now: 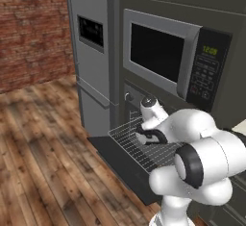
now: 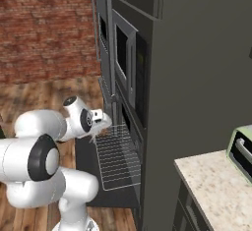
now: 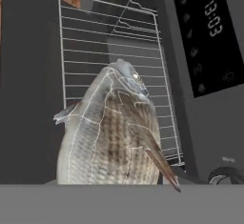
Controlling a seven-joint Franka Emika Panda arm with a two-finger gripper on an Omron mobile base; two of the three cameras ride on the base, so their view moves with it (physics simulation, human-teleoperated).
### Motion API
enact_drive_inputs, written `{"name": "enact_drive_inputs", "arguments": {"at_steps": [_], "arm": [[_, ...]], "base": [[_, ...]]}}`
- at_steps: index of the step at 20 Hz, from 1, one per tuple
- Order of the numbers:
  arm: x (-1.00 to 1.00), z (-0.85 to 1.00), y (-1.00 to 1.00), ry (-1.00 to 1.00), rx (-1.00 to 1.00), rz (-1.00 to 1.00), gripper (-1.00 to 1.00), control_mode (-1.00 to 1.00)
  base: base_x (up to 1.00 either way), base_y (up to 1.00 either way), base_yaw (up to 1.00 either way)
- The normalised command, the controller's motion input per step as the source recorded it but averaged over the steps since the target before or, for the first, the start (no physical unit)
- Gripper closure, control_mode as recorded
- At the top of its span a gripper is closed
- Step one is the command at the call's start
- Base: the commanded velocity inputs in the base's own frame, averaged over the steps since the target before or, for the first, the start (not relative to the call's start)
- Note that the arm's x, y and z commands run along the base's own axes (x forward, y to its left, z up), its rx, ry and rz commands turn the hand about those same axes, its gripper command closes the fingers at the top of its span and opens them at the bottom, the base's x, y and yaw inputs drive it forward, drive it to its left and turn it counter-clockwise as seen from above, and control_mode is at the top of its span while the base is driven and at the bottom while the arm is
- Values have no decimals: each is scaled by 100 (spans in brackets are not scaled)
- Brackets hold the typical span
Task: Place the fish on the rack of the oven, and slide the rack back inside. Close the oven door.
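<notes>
1. Fish (image 3: 112, 132) hangs at the gripper (image 2: 98, 122), above the rack (image 2: 117, 160). The fingers are hidden behind the body in the hand view, so the grip can't be told for sure; judged clamped on the fish since it hangs clear of the wires.
2. Rack is pulled out over the open oven door (image 1: 120, 160), which lies flat in front of the oven (image 2: 129, 119). Right base view puts the gripper near the rack's outer-left corner, towards the far edge.
3. Risk: release this close to the rack's side edge and the fish may tip off onto the door or floor (image 1: 43, 162). Cause: body overhanging the last wire. Prob. needs moving towards the rack's middle first.
4. Risk: dropped from height, the fish could bounce or slide on the thin bars. Lower till touching before letting go.
5. Risk: tail or fin pokes through the grid, then snags when the rack slides in.
6. Risk: a wrist or elbow knock on the rack's front edge could shove it askew on its runners and jam the slide.
7. Door can't close until the rack is fully in; otherwise it hits the rack's front edge.
</notes>
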Motion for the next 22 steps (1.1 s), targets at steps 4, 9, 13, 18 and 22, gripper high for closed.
{"name": "enact_drive_inputs", "arguments": {"at_steps": [4,9,13,18,22], "arm": [[43,-54,0,0,-12,0,100,-100],[48,-53,0,0,-12,0,100,-100],[62,-61,0,3,-11,0,100,-100],[65,-61,-1,7,-8,2,100,-100],[58,-52,-1,5,-5,2,100,-100]], "base": [[0,0,0],[0,0,0],[0,0,0],[0,0,0],[0,0,0]]}}
